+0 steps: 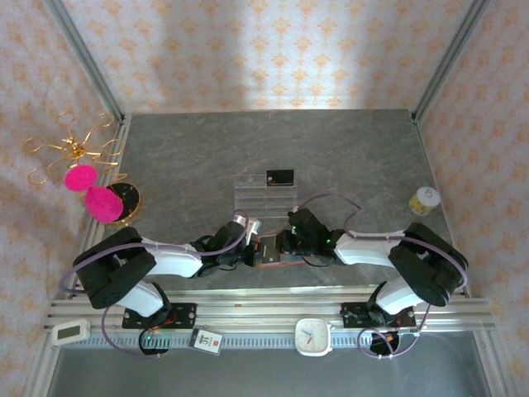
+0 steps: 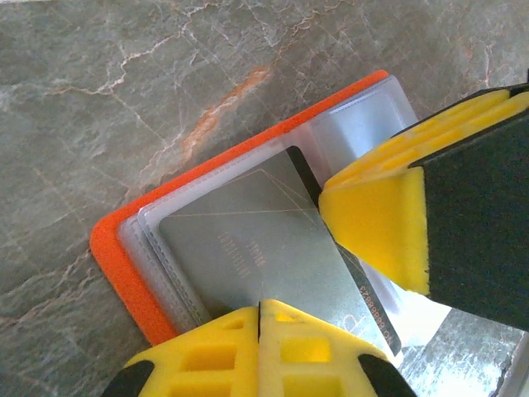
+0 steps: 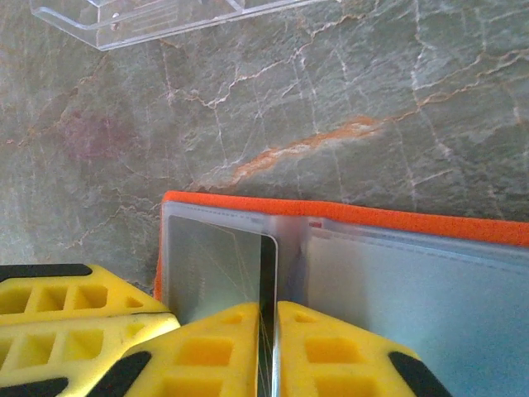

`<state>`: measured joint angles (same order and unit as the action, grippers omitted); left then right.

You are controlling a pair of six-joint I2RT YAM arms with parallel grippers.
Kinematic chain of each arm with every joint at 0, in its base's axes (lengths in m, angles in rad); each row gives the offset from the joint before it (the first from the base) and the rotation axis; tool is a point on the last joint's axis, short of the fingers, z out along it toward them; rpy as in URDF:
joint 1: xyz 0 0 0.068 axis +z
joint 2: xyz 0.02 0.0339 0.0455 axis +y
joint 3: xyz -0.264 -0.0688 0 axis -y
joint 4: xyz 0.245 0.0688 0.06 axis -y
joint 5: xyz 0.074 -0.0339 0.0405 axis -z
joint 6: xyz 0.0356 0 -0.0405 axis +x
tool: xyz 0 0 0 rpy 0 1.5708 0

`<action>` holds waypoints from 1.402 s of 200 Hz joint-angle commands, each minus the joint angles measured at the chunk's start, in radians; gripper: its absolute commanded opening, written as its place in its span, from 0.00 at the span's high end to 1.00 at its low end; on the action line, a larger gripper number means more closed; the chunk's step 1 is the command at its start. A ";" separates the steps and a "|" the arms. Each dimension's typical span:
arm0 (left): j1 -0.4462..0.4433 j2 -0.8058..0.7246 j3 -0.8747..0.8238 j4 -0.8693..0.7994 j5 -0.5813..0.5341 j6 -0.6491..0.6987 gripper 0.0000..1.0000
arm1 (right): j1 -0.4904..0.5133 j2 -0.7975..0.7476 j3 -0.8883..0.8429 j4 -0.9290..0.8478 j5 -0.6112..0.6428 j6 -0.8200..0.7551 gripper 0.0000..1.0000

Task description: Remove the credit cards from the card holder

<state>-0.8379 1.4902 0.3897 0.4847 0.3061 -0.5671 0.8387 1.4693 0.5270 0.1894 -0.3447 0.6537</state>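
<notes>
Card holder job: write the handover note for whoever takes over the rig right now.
Left tool: shut on one edge of the open card holder, apparently steadying it.
Right tool: closing on the edge of the second card, which is still mostly inside its clear sleeve.
Done: the black card is out and lies at the far edge of the clear tray.
Left: draw the second card fully out, probably set it by the black one, then let go of the holder.
</notes>
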 commanded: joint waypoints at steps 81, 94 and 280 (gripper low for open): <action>0.003 -0.010 -0.052 0.014 0.016 -0.006 1.00 | -0.004 -0.044 -0.055 0.004 0.061 0.033 1.00; 0.008 -0.008 -0.052 0.019 0.024 -0.005 1.00 | -0.004 -0.080 -0.076 -0.011 0.086 0.042 1.00; -0.044 0.015 0.043 -0.049 -0.043 0.034 1.00 | -0.004 -0.114 -0.144 0.054 0.053 0.049 1.00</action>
<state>-0.8837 1.5082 0.4580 0.4225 0.2680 -0.5430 0.8330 1.3331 0.3962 0.2256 -0.2855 0.6964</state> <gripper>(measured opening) 0.041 0.026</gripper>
